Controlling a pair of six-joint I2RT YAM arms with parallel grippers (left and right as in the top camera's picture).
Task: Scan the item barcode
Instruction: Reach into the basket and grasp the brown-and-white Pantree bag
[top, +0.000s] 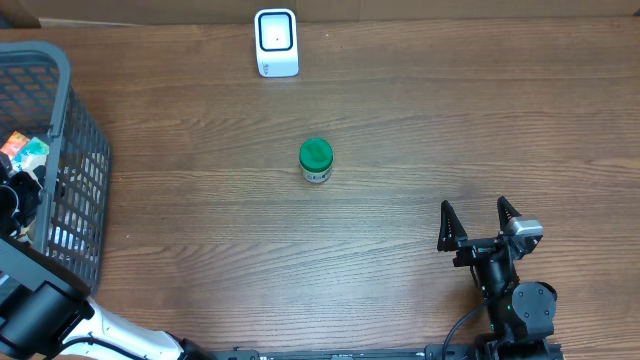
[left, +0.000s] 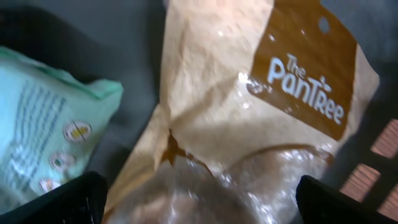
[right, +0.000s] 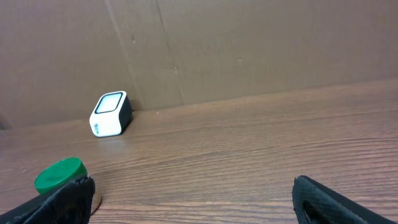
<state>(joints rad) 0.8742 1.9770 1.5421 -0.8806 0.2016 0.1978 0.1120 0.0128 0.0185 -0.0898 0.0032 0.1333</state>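
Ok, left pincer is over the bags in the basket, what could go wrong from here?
1. The PanTree bag is glossy, crinkled film; the open left pincer may pinch only a fold and slip.
2. The mint green pouch lies close beside it and could get caught too.
3. The green-lidded jar stands in front of the scanner; a swinging bag might tip it.

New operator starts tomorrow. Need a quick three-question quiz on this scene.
1. True or false: the green-lidded jar stands inside the basket.
2. What brand name is printed on the brown bag in front of the left fingers?
3. Which is nearer the scanner: A) the jar, B) the right fingers?
Key: 1 false, it stands on the table; 2 The PanTree; 3 A.
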